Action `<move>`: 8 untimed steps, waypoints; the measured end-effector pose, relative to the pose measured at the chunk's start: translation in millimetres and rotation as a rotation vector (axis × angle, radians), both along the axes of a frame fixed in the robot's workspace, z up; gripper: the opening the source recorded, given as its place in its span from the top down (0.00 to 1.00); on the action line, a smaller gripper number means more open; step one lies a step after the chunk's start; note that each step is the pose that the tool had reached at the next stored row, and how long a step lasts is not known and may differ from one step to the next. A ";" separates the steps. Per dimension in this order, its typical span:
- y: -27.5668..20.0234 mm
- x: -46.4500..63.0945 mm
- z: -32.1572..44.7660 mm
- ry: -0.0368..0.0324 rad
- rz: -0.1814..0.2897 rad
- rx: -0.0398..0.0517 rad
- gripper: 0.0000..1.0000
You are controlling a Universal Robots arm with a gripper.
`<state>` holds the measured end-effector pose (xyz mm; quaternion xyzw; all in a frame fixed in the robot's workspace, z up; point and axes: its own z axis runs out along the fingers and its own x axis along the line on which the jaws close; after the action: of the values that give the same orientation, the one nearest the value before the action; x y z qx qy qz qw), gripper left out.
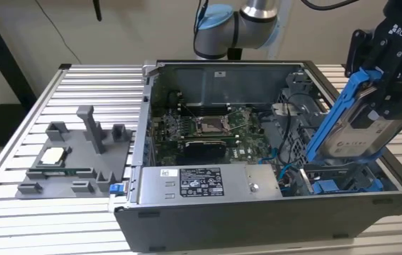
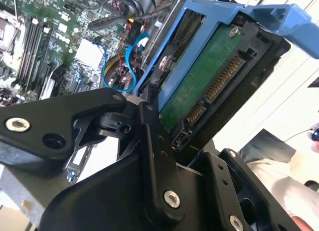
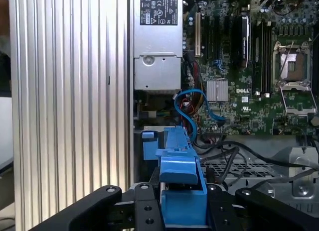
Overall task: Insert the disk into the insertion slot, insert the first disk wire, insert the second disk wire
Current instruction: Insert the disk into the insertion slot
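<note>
The disk [image 1: 351, 133], silver-grey with a white label in a bright blue caddy, hangs tilted on edge above the open computer case on the exterior view's right. My black gripper [image 1: 379, 103] is shut on its upper part. The second wrist view has the disk's green circuit-board underside [image 2: 204, 86] and connector facing the camera, with a finger [image 2: 152, 141] pressed against the caddy. In the first wrist view the blue caddy [image 3: 182, 183] sits between the jaws. Below the disk lies the insertion slot [image 1: 332, 185], a dark-grey bay with blue fittings [image 3: 149, 144].
The grey power-supply box [image 1: 204, 183] lies along the case's front wall. The motherboard with its CPU socket [image 1: 208, 125] fills the middle. Blue cables [image 3: 192, 104] loop near the bay. A grey fixture tray [image 1: 73, 159] stands on the slatted table at the exterior view's left.
</note>
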<state>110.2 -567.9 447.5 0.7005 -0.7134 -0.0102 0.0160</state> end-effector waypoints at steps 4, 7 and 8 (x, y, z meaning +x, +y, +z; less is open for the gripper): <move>0.0 0.2 -2.4 0.0000 0.000 0.0000 0.67; 0.0 0.3 -4.3 0.0000 0.000 0.0001 0.67; 0.0 0.4 -4.9 0.0000 0.000 0.0001 0.67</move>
<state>110.6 -567.9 442.6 0.7005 -0.7134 -0.0102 0.0160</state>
